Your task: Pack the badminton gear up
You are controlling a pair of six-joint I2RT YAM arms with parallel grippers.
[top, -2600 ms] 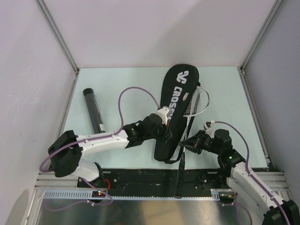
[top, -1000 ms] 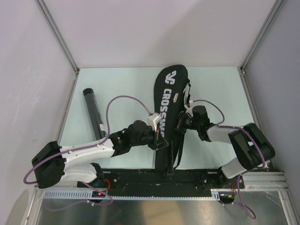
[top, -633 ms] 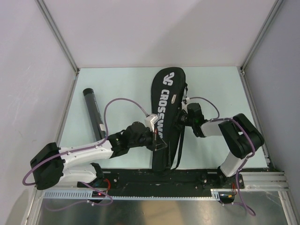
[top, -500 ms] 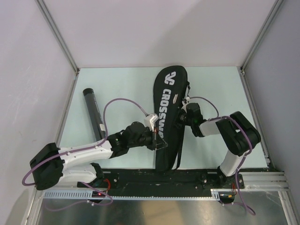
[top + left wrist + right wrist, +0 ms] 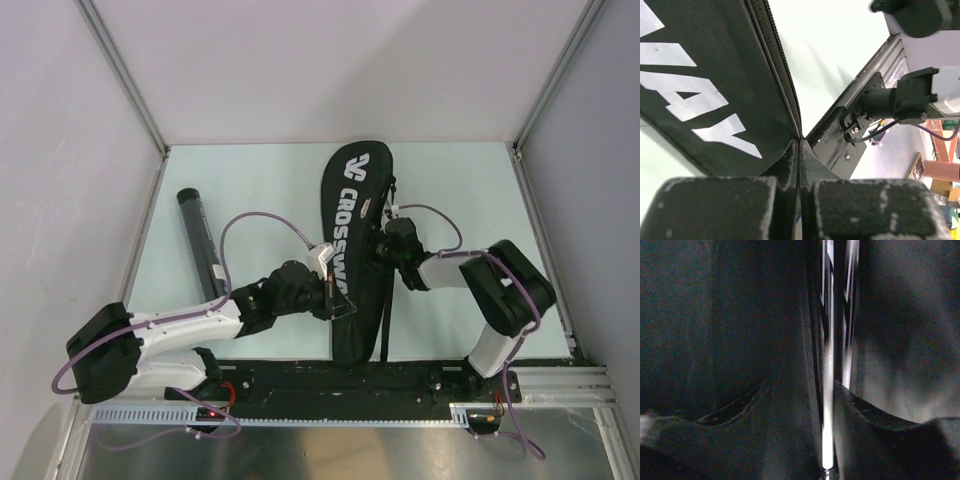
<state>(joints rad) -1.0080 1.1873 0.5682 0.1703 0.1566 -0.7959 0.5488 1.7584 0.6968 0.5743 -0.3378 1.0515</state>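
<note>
at the right edge of the bag (image 5: 352, 200), the right gripper (image 5: 379, 250) is pushed into the opening. its wrist view shows dark cloth with thin silver racquet shafts (image 5: 828, 410) running between the fingers, and i cannot tell whether they pinch a shaft or only straddle it. a couple of seconds ago a racquet head stuck out of that side and its handle hung over the near edge of the table (image 5: 260, 190). now no strings show outside, so i'd say the racquet has gone in. on the bag's right side the left gripper (image 5: 337, 302) is clamped tight on the zip edge, holding the mouth of the bag. the bag has swung a little to the left since then. the black tube (image 5: 200, 238) lies well apart at the left, where it was. by my reckoning the tube and the zip are left to do. no shuttlecocks are in sight.
</note>
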